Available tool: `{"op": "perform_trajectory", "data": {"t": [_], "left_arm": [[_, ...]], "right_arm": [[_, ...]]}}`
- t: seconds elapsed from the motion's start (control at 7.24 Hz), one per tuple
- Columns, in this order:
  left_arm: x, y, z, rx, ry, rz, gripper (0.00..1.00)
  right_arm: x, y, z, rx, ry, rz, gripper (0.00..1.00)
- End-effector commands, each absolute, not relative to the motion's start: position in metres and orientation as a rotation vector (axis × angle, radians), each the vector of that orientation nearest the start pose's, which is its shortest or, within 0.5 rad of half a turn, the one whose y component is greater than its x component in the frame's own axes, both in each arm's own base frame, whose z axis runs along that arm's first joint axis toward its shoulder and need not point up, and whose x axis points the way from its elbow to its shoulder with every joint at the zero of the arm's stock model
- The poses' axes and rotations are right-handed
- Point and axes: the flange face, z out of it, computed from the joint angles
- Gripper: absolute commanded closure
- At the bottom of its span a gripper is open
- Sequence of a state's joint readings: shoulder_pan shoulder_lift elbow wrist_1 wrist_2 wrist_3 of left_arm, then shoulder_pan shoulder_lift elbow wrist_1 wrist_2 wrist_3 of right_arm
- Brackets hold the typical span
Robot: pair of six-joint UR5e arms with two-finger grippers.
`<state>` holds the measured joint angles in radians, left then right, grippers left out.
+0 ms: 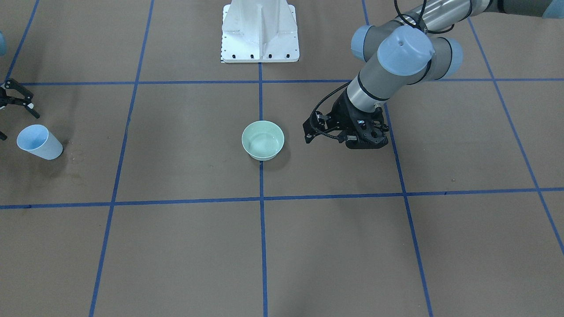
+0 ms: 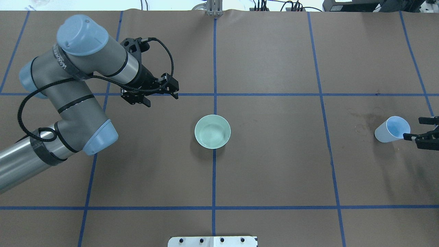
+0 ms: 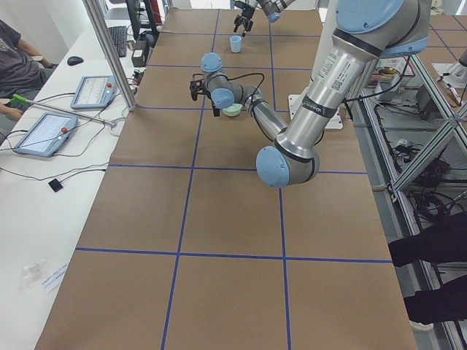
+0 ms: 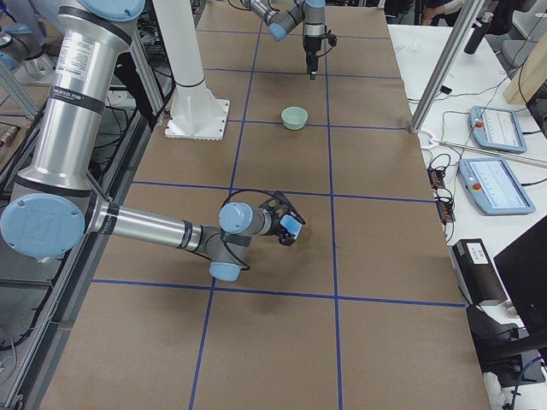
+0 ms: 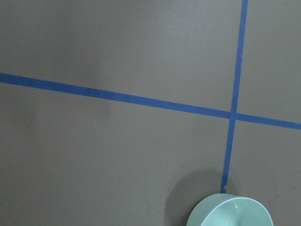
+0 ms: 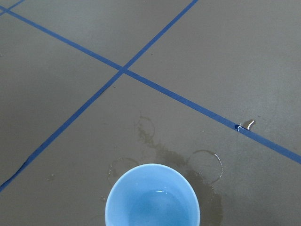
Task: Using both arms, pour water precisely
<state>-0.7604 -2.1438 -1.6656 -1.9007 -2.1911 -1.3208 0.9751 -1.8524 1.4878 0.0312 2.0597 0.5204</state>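
Nearest the right wrist camera stands the blue cup point(image 6: 152, 195), upright on wet-stained brown paper point(image 6: 169, 153). Seen from overhead, the right gripper point(image 2: 419, 129) sits just at the cup's three o'clock, its fingers spread. The mint-green bowl point(image 2: 202, 125) rests at the table's centre on a blue tape line point(image 2: 214, 178), with no water showing inside. The left gripper point(image 2: 160, 97) hangs at the bowl's ten o'clock, apart from it, fingers spread and grasping nothing.

Bowl point(image 2: 212, 131) at table point(image 2: 274, 171) centre, left tool point(image 2: 162, 100) off its left, cup point(image 2: 391, 129) far right beside right tool point(image 2: 414, 128).
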Motion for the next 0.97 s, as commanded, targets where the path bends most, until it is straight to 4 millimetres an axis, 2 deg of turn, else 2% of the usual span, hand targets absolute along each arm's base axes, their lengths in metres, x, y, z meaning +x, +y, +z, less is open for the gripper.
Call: {"op": "perform_trajectory", "data": {"t": [0.0, 0.55, 0.83], "left_arm": [[0.425, -0.508, 0.235, -0.027, 1.119, -0.145, 0.01], [0.418, -0.504, 0.231, -0.021, 1.129, -0.144, 0.01], [0.418, -0.502, 0.235, -0.023, 1.125, -0.146, 0.01]], "right_arm": [[-0.147, -0.345, 0.656, 0.824, -0.978, -0.367, 0.01], [-0.157, -0.348, 0.66, 0.805, -0.979, -0.321, 0.01], [-0.166, -0.349, 0.659, 0.816, -0.97, -0.32, 0.01]]}}
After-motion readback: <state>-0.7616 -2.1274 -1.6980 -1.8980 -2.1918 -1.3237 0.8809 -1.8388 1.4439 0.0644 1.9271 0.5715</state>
